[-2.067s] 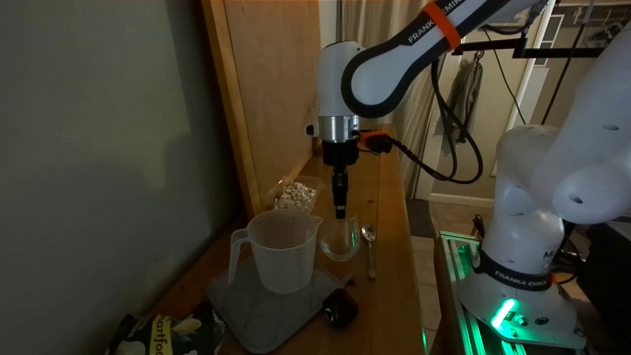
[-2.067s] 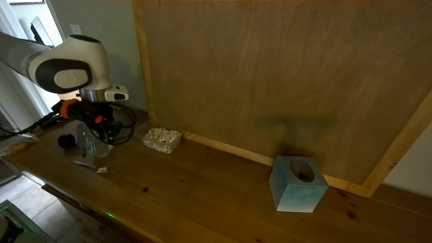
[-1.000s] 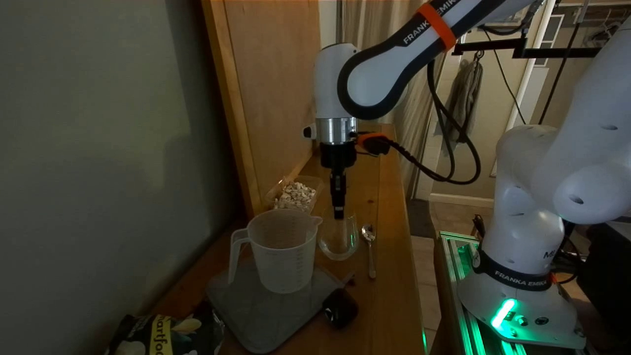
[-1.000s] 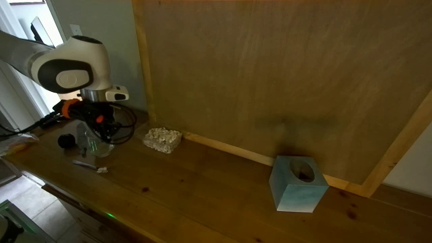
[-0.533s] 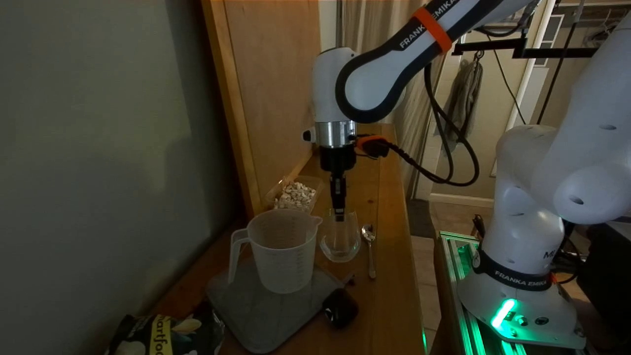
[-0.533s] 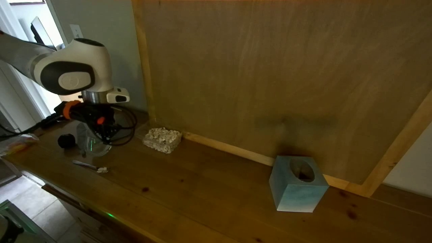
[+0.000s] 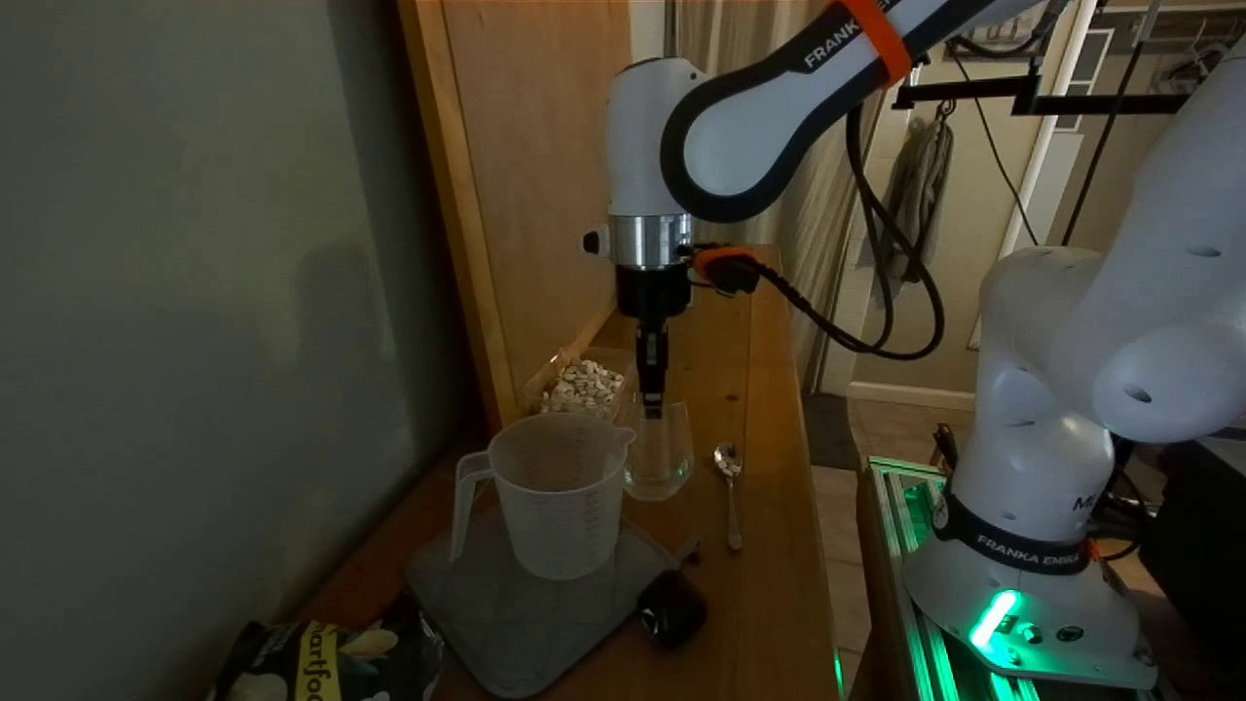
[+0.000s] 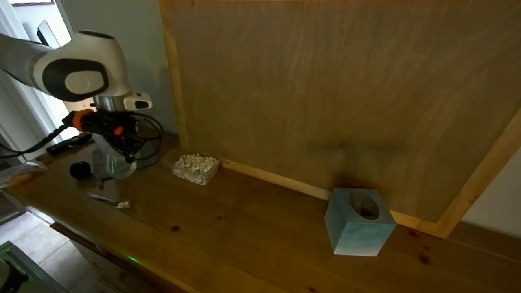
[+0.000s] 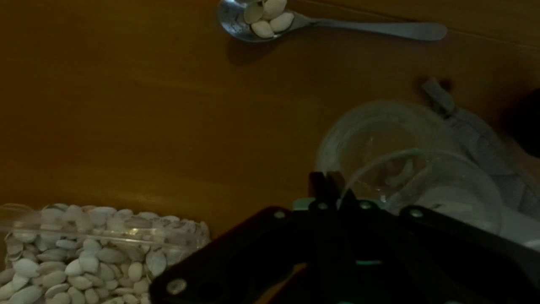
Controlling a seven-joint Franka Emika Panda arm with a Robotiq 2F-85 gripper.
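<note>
My gripper [image 7: 652, 404] points straight down over the wooden counter, shut on the rim of a clear stemless glass [image 7: 660, 467]. In the wrist view the glass's rim [image 9: 415, 150] runs in between the dark fingertips, and the fingers nearly meet. The glass [image 8: 120, 169] appears raised a little off the counter, close to upright, and looks empty. Beside it lies a metal spoon [image 9: 371, 28] with several pale seeds [image 9: 263, 29] in its bowl. More pale seeds [image 9: 84, 266] fill a clear plastic container near the wooden panel, partly behind the gripper in the wrist view.
A translucent measuring jug [image 7: 560, 526] stands on a grey pad [image 7: 526, 633], very near the glass. A black round object [image 7: 672, 608] and a snack bag [image 7: 331, 662] lie closer to that camera. A wooden panel [image 7: 545, 175] borders the counter; a blue tissue box [image 8: 360, 228] stands along it.
The jaws have closed on the glass's rim. Over the last half second, gripper and glass have moved up and slightly towards the wooden panel. Spoon, jug and seed container have stayed put.
</note>
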